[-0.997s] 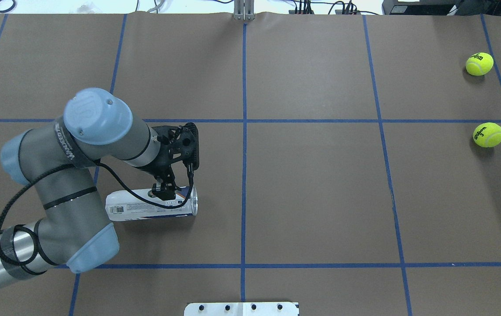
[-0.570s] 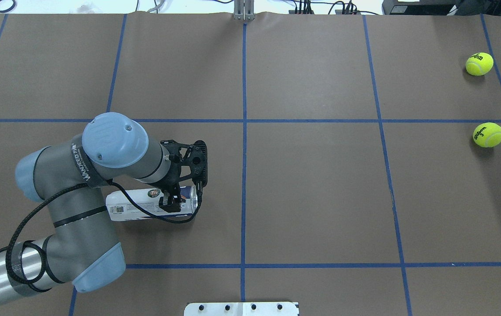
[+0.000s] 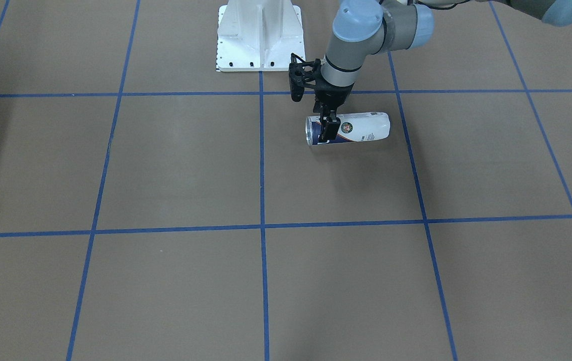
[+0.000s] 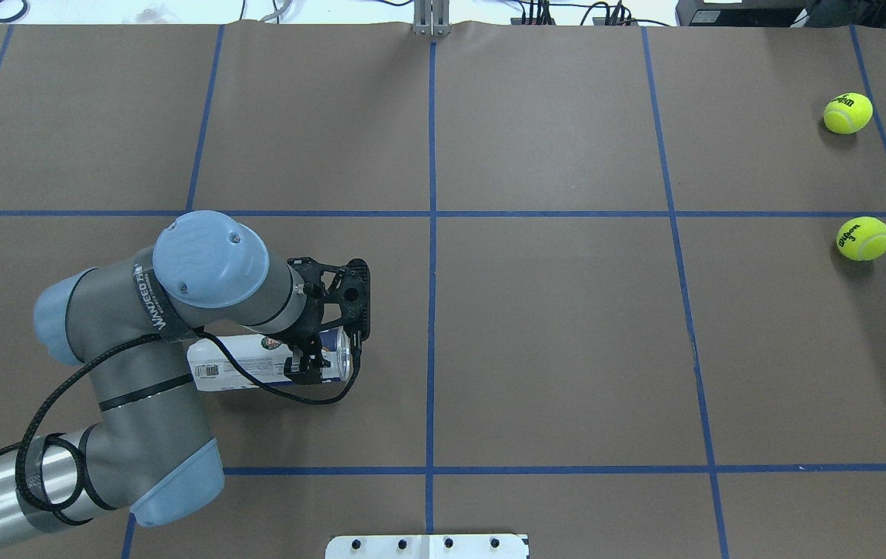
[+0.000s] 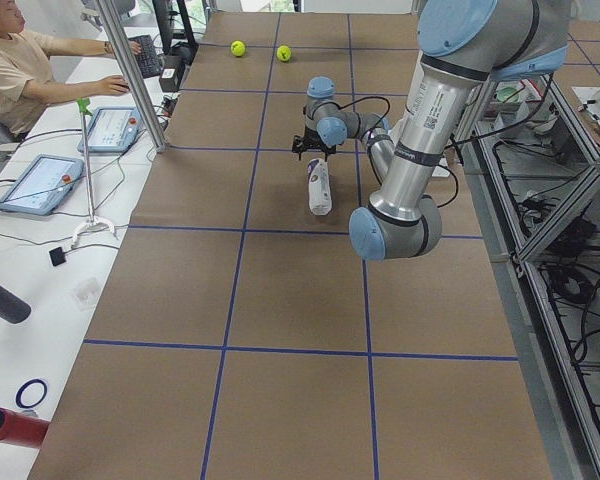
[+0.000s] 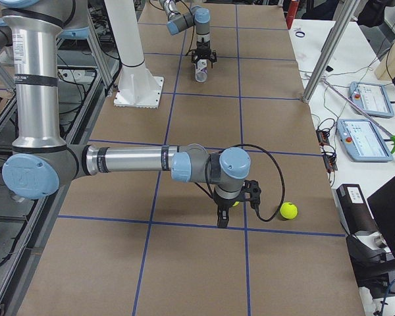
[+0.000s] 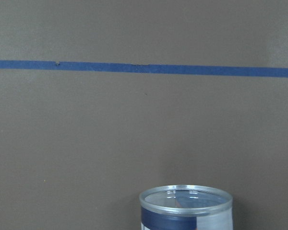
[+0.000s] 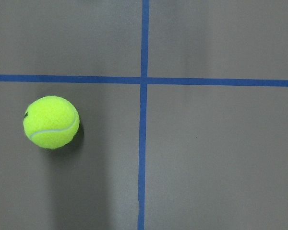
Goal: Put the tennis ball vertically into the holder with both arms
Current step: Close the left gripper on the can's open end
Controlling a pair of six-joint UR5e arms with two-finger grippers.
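The holder (image 4: pixel 244 371) lies on its side left of the table's middle, its metal-rimmed open end (image 4: pixel 344 353) pointing right. It also shows in the front view (image 3: pixel 361 128) and as a rim in the left wrist view (image 7: pixel 186 200). My left gripper (image 4: pixel 307 365) reaches down over it near the open end, open, with a finger (image 3: pixel 328 129) on either side. Two tennis balls (image 4: pixel 847 113) (image 4: pixel 863 238) rest at the far right. My right gripper (image 6: pixel 218 220) hovers by a ball (image 8: pixel 51 122); I cannot tell its state.
A white pedestal base (image 3: pixel 259 37) stands at the robot's edge of the table. Blue tape lines (image 4: pixel 432 233) grid the brown surface. A person (image 5: pixel 10 50) sits at a side desk with tablets (image 5: pixel 115 128).
My left arm has swung toward the robot's side and come down over the holder's open end. The holder and both balls have not moved.
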